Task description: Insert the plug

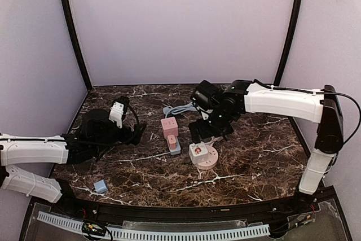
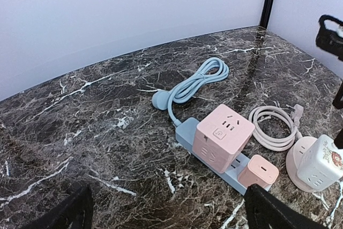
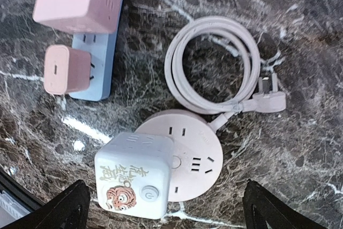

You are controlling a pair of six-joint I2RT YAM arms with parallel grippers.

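On the dark marble table, the right gripper is held above the sockets with its fingers spread wide and nothing between them; the left gripper, equally wide and empty, is parked toward 9 o'clock, well apart from the work. A blue power strip, loaded with a pink cube adapter, is seen at 10 o'clock from the round pink socket base, whose coiled white cord is laid at 12 o'clock. The white cube plug, taken to be the task's object, is set on the base at its 9 o'clock edge and appears seated, so the insertion is judged done or nearly so. A straight lift clear of the cube is called for next, without its being nudged. A small pink charger is plugged into the strip's end. Gold characters above a cartoon face are printed on the white cube but cannot be read; no brand is legible.
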